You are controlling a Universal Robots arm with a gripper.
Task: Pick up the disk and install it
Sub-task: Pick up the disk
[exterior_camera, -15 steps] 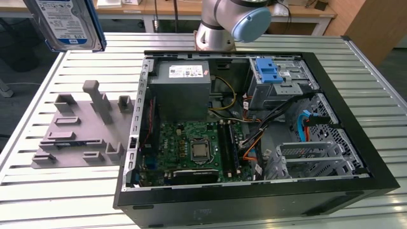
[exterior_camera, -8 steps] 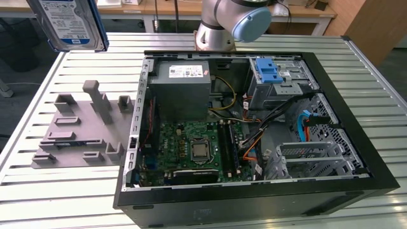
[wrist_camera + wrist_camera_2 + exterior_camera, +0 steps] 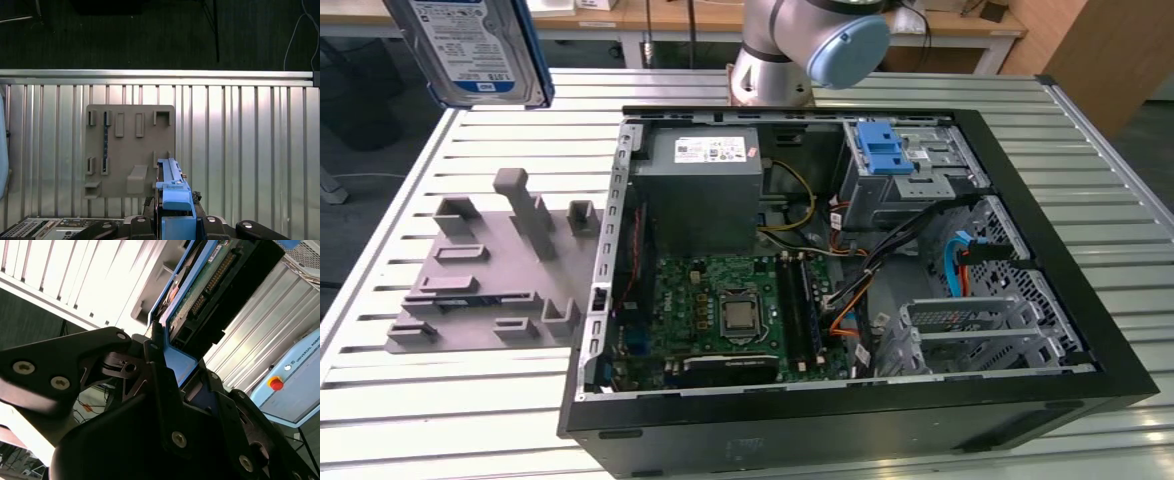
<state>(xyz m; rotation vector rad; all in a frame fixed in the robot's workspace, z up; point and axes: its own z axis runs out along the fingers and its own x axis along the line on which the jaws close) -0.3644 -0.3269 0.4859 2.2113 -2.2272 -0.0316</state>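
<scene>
Now, gripper [image 3: 162,347]: clamped on the disk [image 3: 470,48], at its blue frame;
Height: raised so you clear the computer case [image 3: 854,430].

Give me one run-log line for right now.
jaws: shut on disk | disk: aloft, clear of grey fixture | computer case: open, disk not installed

disk [image 3: 464,40]: you see a glossy paper label, smooth blue plastic edging
table [image 3: 454,420]: ribbed bright metal
fixture plate [image 3: 480,300]: matt grey plastic
</scene>
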